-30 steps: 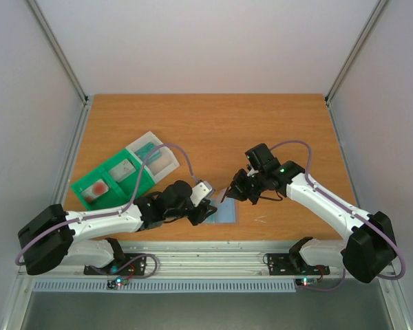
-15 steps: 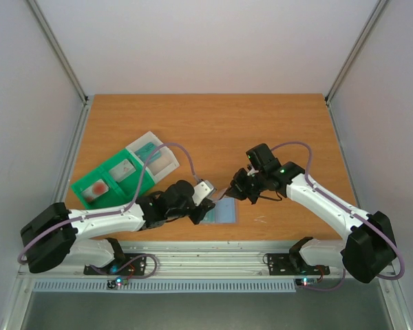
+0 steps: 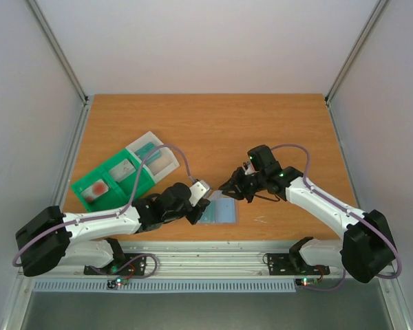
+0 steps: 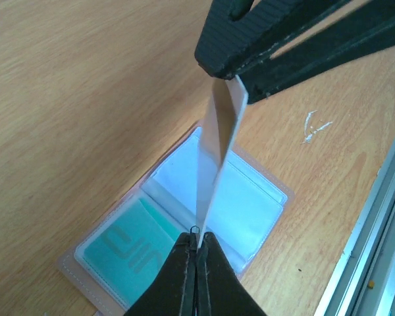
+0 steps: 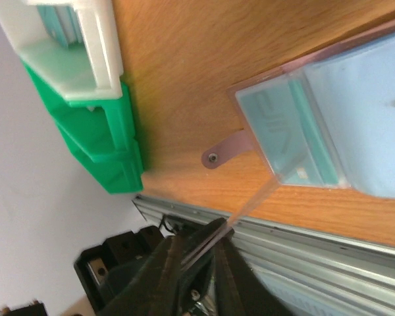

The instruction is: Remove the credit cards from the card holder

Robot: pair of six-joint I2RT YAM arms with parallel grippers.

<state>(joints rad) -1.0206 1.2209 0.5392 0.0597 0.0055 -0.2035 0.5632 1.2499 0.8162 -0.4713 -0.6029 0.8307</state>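
Note:
The card holder (image 3: pixel 220 214) lies open and flat near the table's front edge. In the left wrist view it (image 4: pixel 263 217) shows a teal credit card (image 4: pixel 128 247) in its left pocket and a pale-blue right pocket. A thin pale sheet stands up, twisted, between both grippers. My left gripper (image 3: pixel 207 200) (image 4: pixel 197 238) is shut on the sheet's lower edge. My right gripper (image 3: pixel 228 192) (image 5: pixel 214 242) is opening at its other edge; its fingers (image 4: pixel 250 46) show at the top of the left wrist view. The teal card (image 5: pixel 283 135) also shows in the right wrist view.
A green compartment tray (image 3: pixel 110 180) (image 5: pixel 99 125) and a clear box (image 3: pixel 155 152) (image 5: pixel 85 46) sit at the left of the table. The holder's strap tab (image 5: pixel 225 150) lies on the wood. The metal rail (image 4: pixel 375 230) runs along the table's front edge.
My right gripper has moved a little left and closer to the left gripper. My left gripper has shifted slightly left. More of the open holder shows beneath them.

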